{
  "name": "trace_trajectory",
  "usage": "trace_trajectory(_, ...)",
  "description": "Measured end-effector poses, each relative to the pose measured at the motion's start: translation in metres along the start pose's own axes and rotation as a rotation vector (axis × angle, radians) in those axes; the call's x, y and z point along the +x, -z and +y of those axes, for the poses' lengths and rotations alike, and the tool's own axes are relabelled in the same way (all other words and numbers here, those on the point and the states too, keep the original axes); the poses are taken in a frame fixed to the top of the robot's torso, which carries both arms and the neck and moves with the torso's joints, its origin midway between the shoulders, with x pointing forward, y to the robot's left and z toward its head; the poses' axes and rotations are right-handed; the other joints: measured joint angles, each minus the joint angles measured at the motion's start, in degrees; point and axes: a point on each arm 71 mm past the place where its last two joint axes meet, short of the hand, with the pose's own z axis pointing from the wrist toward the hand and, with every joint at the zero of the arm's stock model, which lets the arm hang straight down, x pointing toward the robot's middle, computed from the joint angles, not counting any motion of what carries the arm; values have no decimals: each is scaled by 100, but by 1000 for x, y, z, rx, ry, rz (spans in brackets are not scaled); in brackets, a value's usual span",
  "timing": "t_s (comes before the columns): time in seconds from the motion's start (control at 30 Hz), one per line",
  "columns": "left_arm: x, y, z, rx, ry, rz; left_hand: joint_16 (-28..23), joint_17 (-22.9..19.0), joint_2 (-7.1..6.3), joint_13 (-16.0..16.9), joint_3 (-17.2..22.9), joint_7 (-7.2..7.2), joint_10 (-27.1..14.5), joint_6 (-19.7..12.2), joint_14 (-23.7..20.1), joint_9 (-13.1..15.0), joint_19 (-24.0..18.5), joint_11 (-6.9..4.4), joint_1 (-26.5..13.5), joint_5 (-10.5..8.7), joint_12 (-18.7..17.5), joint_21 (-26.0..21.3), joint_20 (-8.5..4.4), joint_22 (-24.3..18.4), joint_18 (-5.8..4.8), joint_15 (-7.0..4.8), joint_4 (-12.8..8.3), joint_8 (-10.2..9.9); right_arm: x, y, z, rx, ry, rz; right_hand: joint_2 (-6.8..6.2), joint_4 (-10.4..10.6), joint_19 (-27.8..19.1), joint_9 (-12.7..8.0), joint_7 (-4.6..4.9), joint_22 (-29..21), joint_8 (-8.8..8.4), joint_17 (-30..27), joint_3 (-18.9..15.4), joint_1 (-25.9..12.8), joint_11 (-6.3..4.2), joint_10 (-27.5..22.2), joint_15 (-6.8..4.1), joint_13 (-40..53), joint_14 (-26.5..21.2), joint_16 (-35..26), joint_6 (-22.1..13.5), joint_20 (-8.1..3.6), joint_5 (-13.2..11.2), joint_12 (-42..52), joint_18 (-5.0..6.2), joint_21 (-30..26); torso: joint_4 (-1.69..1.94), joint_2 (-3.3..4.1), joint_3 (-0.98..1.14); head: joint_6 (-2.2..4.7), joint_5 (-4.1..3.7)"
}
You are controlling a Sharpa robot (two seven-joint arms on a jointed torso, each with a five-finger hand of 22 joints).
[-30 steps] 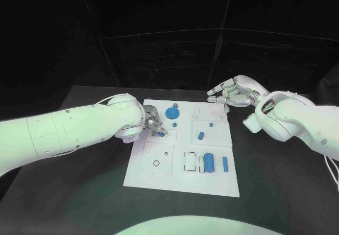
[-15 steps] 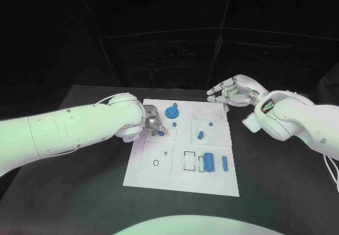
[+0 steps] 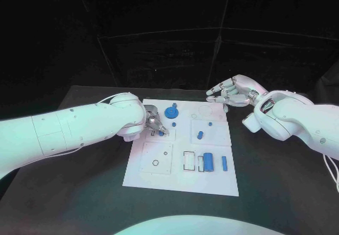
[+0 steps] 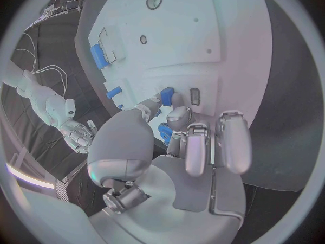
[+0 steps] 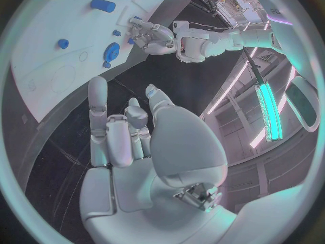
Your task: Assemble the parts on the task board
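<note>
The white task board (image 3: 181, 169) lies flat in the middle of the black counter (image 3: 282, 171). The left robot hand (image 3: 154, 125) is down over the board's left side, near its far end, with its fingertips (image 4: 177, 114) closing on a small blue piece (image 4: 167, 96) that stands on the board beside a small rectangular slot; in the left wrist view the thumb and a finger pinch that piece. A second small blue piece (image 4: 164, 131) stands on the board to the right of the same hand.

Other parts lie on the board: a round blue disc (image 3: 172, 113) near the far edge, a short blue peg (image 3: 201, 134) in the panel to the right of the left robot hand, and a thick blue cylinder (image 3: 209, 162) with a thin blue bar (image 3: 225, 163) beside it near the board's near right corner.

The right robot hand (image 3: 231, 93) is off the board beyond its far right corner, above the counter, palm down, fingers loosely curled and apart, holding nothing
</note>
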Motion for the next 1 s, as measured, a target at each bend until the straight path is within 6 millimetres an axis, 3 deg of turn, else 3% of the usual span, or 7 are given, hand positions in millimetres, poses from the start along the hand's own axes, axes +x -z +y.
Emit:
trace_trajectory(0.33,-2,-2,1,-7,-2,1,0,0,23,8,-276,0,0,1,-22,11,0,0,-23,0,23,22,0,24,0,-21,67,1,0,0,0,2,0,5,-23,16,-21,-5,0,-7,0,-55,-16,-23,1,-42,0,-56,0,-24,0,21,0,-67,-1,-21,3,0,-1,-10,-12)
trace_trajectory(0.47,-2,-3,1,-9,-2,1,0,0,-82,15,-725,-22,0,22,-22,20,0,0,-158,-14,23,22,0,42,0,-21,206,2,0,0,0,3,0,6,-23,34,-21,-5,0,-16,0,-95,-34,-23,21,-62,0,-82,0,-68,0,21,0,-90,0,-44,6,0,-3,-12,-19)
trace_trajectory(0.7,-3,-1,5,-11,2,-1,0,0,-136,18,-1432,-22,21,21,1,30,17,-21,-285,-91,23,22,-17,58,0,-44,500,0,0,0,-1,6,0,7,-23,49,-21,-5,0,-30,0,-162,-49,-23,20,-102,0,-138,0,-105,0,21,0,-117,0,-44,14,-2,-10,-7,-29)
trace_trajectory(0.87,-3,2,7,-5,7,-5,0,0,-136,26,-1789,-22,21,20,-6,46,-4,-21,-285,-94,23,22,-38,63,0,-51,680,0,0,0,-1,7,0,7,-45,49,-36,-5,0,-36,0,-188,-49,-47,0,-123,0,-163,0,-151,0,5,0,-155,0,-71,14,-4,-11,-7,-30)
trace_trajectory(1.0,-7,7,7,5,17,-16,0,0,-34,6,-2149,-22,20,20,-7,57,14,-21,-91,-94,23,22,-56,57,0,-76,867,0,-1,0,-2,9,1,6,-16,65,-36,-4,0,-38,0,-203,-65,-77,0,-123,0,-171,0,-151,0,5,0,-155,-1,-71,14,-5,-13,-7,-30)
